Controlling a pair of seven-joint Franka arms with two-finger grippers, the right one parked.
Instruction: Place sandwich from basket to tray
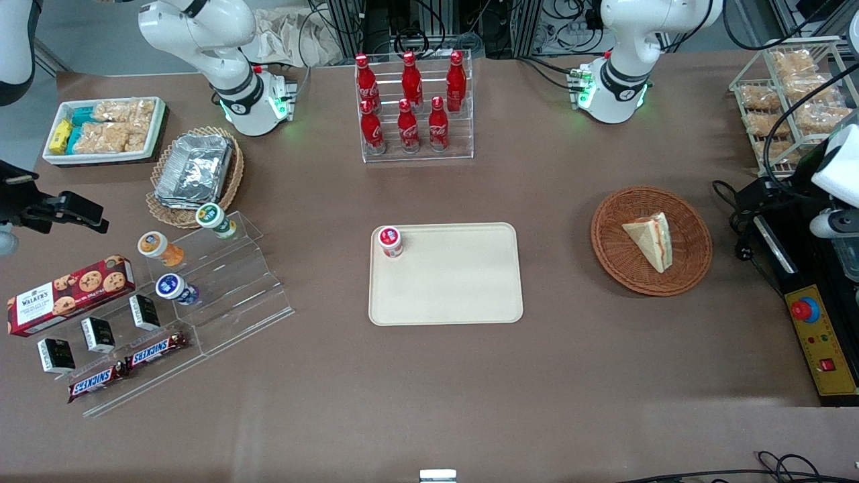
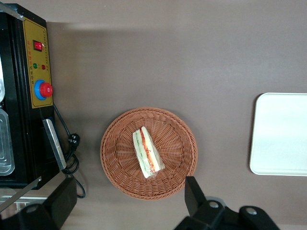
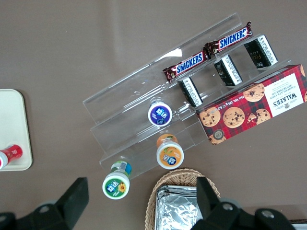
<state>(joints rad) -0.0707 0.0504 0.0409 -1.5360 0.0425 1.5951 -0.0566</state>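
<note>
White, rounded left arm (image 1: 627, 60) with green base lights; its gripper (image 2: 127, 203) has black, seemingly matte fingers (image 2: 194, 194).

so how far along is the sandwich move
Nothing looks done yet: the sandwich lies in the basket, untouched. The tray holds only a small red-lidded cup in one corner. In hand: the left arm's hand is open, held high above the basket and gripping nothing. Left: lower to the sandwich, grasp it, carry it to the tray and set it on the bare part.
</note>
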